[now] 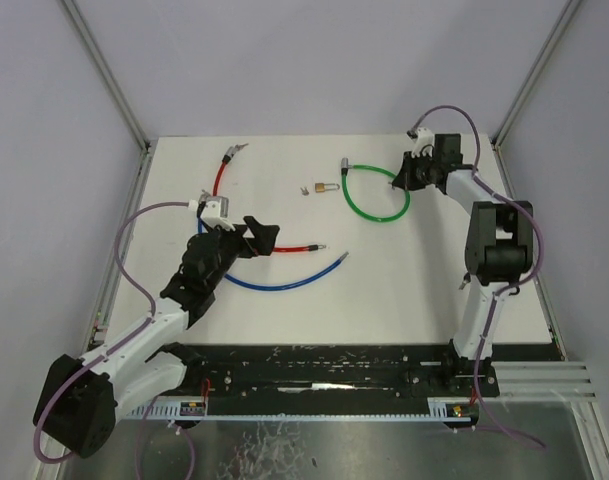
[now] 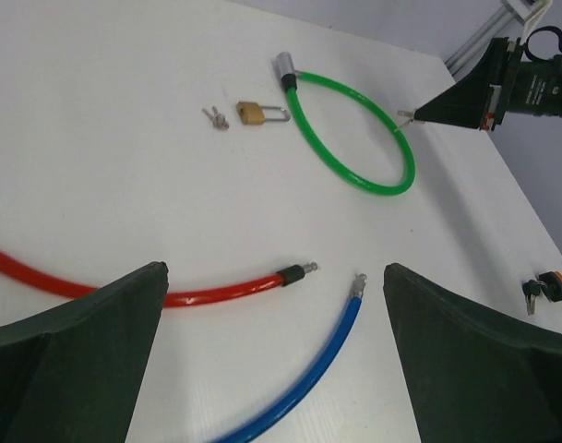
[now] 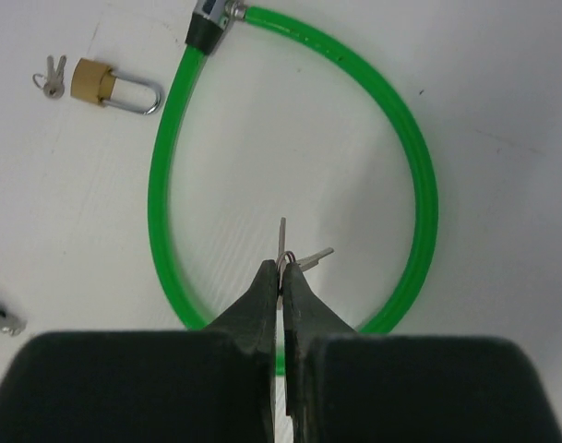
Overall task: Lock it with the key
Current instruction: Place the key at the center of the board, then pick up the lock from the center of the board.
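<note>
Right gripper (image 3: 282, 277) clenched on small silver keys on ring (image 3: 297, 259), blades poking past fingertips. Green plastic-coated cable lock loop (image 3: 430, 194) lies flat, curving round both sides of these jaws. Its black-and-silver lock head (image 3: 207, 20) sits well ahead of jaws, left. Brass padlock with steel shackle (image 3: 96, 81) further left, small loose key pair (image 3: 50, 78) just beside it. Left gripper (image 1: 264, 238) released, jaws spread wide. Red cable's metal tip (image 2: 304, 269) and blue cable's metal tip (image 2: 357, 281) lie between those jaws, below them.
</note>
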Tool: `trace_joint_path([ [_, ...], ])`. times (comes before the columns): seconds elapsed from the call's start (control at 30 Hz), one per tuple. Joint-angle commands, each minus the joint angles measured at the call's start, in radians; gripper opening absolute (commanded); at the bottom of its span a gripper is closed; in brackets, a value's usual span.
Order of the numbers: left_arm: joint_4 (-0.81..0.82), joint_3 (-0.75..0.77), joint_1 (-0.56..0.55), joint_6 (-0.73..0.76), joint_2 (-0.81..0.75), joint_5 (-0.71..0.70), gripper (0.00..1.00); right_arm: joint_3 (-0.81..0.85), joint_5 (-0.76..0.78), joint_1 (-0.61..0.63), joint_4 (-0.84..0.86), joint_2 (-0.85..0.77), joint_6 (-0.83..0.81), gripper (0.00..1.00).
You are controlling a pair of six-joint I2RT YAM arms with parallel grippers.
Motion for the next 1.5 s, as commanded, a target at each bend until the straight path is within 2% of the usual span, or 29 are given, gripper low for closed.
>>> trace_joint_path([
  [0.0, -0.059, -0.054, 0.006, -0.081, -0.073, -0.061, 0.99, 0.144, 0.069, 0.028, -0.058, 0.077, 0.025, 0.00],
  [0.33, -0.079, -0.031, 0.007, -0.083, -0.008, -0.081, 0.98, 0.215, 0.083, 0.048, -0.147, 0.142, 0.009, 0.09],
  [0.53, -0.134, 0.001, 0.008, -0.113, 0.047, -0.127, 0.98, 0.254, 0.093, 0.049, -0.221, 0.094, -0.044, 0.32],
  [0.67, -0.139, -0.007, 0.020, -0.129, 0.051, -0.137, 0.97, 0.208, 0.080, 0.049, -0.226, 0.002, -0.069, 0.40],
  [0.77, -0.153, 0.006, 0.036, -0.143, 0.066, -0.117, 0.97, 0.191, 0.021, 0.049, -0.242, -0.070, -0.083, 0.41],
  [1.0, -0.177, 0.042, 0.114, -0.203, 0.122, 0.041, 0.93, 0.158, -0.352, 0.049, -0.441, -0.226, -0.143, 0.41],
  [1.07, -0.186, 0.045, 0.125, -0.214, 0.123, 0.072, 0.93, 0.127, -0.417, 0.050, -0.473, -0.274, -0.148, 0.42],
  [1.33, -0.305, 0.105, 0.146, -0.253, 0.151, -0.015, 0.94, -0.109, -0.425, 0.050, -0.373, -0.501, -0.178, 0.43],
  [1.47, -0.377, 0.173, 0.149, -0.278, 0.213, -0.108, 0.95, -0.119, -0.416, 0.051, -0.385, -0.520, -0.218, 0.43],
])
